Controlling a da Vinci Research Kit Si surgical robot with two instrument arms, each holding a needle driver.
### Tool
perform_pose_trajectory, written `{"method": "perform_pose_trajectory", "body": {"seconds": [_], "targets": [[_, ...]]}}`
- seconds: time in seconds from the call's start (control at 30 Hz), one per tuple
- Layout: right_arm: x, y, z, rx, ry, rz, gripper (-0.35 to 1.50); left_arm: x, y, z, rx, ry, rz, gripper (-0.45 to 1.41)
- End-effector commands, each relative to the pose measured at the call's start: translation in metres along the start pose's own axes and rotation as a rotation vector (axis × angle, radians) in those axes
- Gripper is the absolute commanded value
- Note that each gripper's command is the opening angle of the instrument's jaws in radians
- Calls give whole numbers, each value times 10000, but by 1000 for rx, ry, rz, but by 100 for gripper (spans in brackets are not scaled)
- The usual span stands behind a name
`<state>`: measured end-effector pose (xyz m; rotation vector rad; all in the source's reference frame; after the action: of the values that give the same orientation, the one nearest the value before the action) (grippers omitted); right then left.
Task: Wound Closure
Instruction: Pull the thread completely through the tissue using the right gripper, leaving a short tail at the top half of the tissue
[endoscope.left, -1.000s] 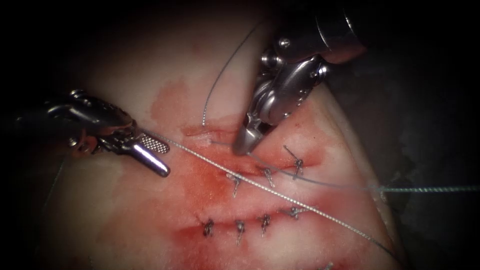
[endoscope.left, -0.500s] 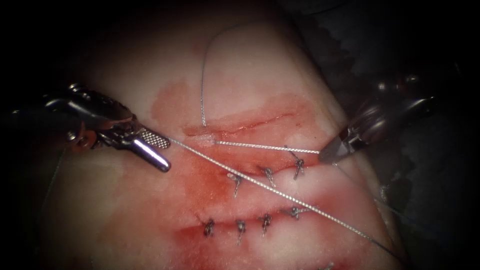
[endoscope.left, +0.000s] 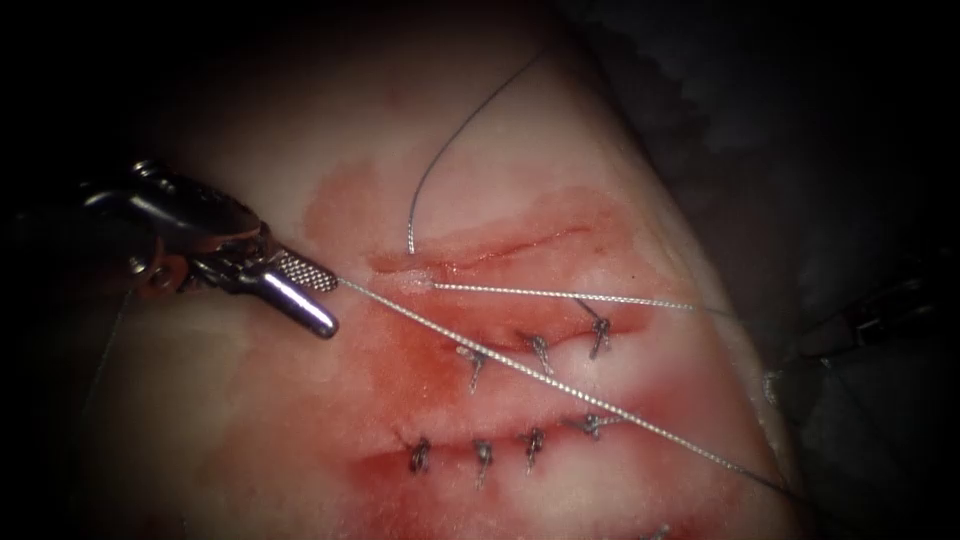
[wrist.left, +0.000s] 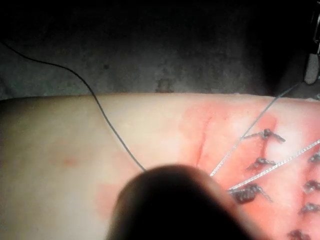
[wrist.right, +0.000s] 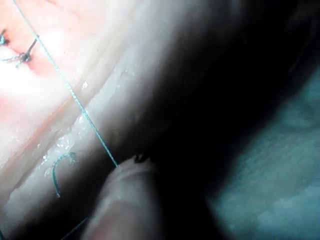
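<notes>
My left tool (endoscope.left: 318, 300) lies on the tissue (endoscope.left: 500, 140) left of the cut (endoscope.left: 510, 245), jaws apart. A taut thread (endoscope.left: 560, 385) runs from its upper jaw's tip diagonally down to the right; I cannot tell whether it is gripped. A second strand (endoscope.left: 560, 295) leaves the cut's left end and stretches right toward my right tool (endoscope.left: 850, 325), dim beyond the tissue's right edge. In the right wrist view that strand (wrist.right: 75, 100) ends at the right tool's tip (wrist.right: 120, 170), shut on it. A loose thread tail (endoscope.left: 440, 160) curves up from the cut. I see no needle.
Two rows of knotted stitches (endoscope.left: 535, 345) (endoscope.left: 480, 455) close the cuts below the open one, amid red fluid (endoscope.left: 420, 370). The left wrist view shows these stitches (wrist.left: 262, 162) and both taut strands. A short curved piece of thread (wrist.right: 57, 172) lies on the tissue's side.
My right tool left the cut and moved far right, drawing its strand out taut to the right. The loose tail shifted. The left tool stayed in place.
</notes>
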<state>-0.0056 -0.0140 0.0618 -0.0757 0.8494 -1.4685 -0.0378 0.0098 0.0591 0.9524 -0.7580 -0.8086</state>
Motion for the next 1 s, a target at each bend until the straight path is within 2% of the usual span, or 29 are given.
{"method": "perform_pose_trajectory", "body": {"seconds": [0.03,0.27,0.43,0.57,0.77,1.0], "targets": [[12,-44,0,42,-18,-1,-35,-8,4,4,-1,-3,3,66],[27,-111,-24,132,-75,25,-35,-8,4,4,-1,-4,3,66],[38,-152,-21,178,-107,44,-35,-8,4,4,-2,-5,2,66],[46,-169,-18,196,-126,50,-35,-8,4,4,-2,-5,2,66],[52,-177,-18,193,-130,70,-35,-8,4,4,-2,-5,2,66],[70,-225,-3,222,-127,106,-35,-8,4,4,-2,-5,1,66]]}}
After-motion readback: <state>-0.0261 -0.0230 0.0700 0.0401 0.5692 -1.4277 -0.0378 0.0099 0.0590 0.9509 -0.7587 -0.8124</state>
